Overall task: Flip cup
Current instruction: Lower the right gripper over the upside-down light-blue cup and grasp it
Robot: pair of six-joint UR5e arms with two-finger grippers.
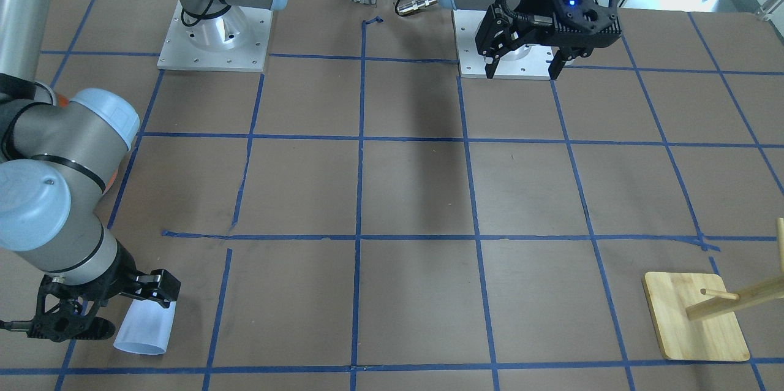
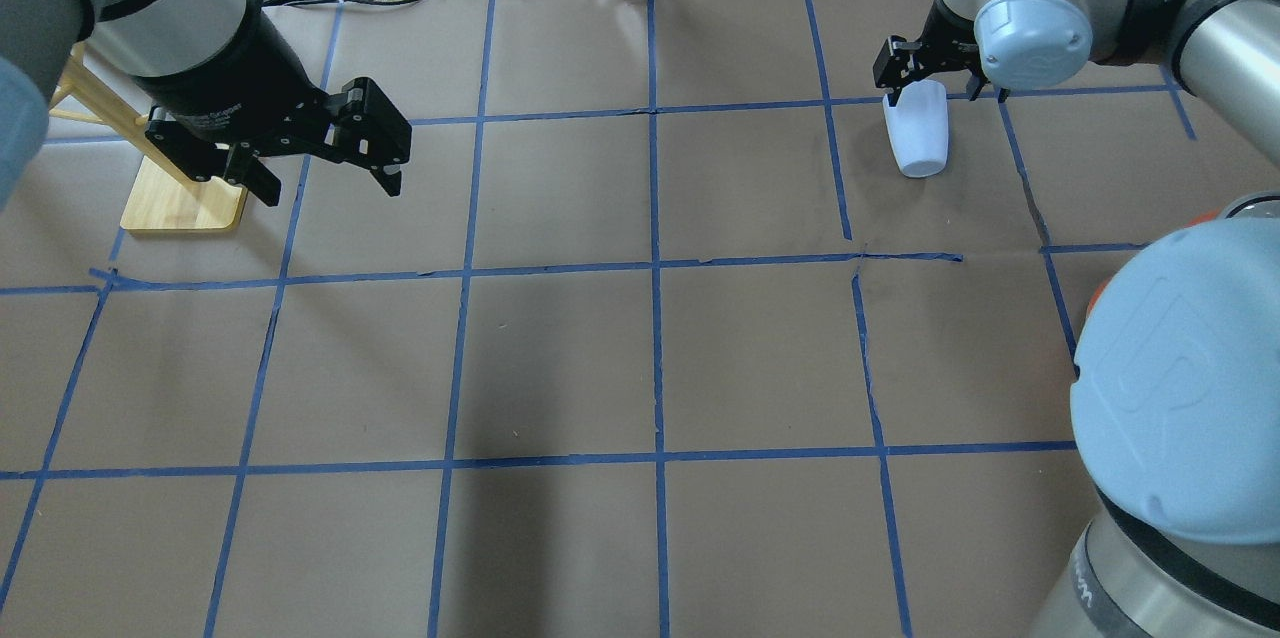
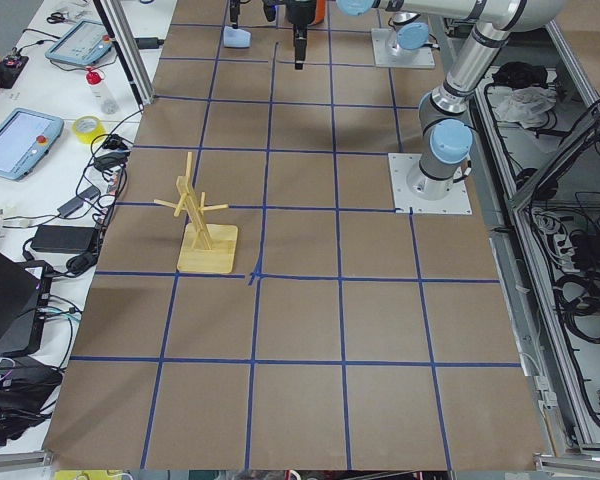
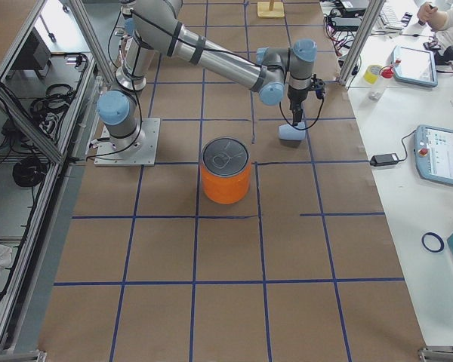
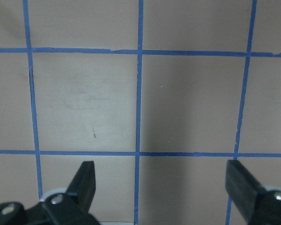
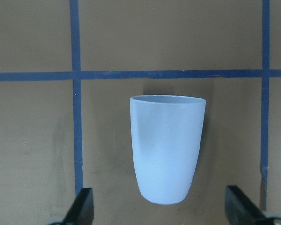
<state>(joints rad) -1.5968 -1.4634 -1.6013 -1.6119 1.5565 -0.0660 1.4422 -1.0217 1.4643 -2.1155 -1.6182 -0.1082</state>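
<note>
Where the right arm reaches out to the operators' side of the table point(image 1: 416, 195), on the robot's right, the cup point(image 1: 144, 330) lies on its side on the brown paper, just beside a blue tape line. Its open rim faces away from the robot and its narrow closed end points back toward it. The right gripper point(image 1: 128, 312) points down directly over the cup's closed end with its jaws spread wide. From the wrist camera, the two fingers point(image 6: 82, 208) stand well clear on either side of the cup, and neither touches it. I cannot tell how high the fingertips sit above the table.

The left gripper point(image 1: 523, 71) hangs above bare paper near its own arm's base plate, jaws likewise parted and holding nothing.

A wooden peg stand point(image 1: 695, 317) sits on its square base near the operators' edge on the robot's left side, well apart from the cup. An orange can point(image 4: 226, 177) with a silver lid stands upright on the robot's right side, between that arm's base and the cup, near the cup but not touching it.
</note>
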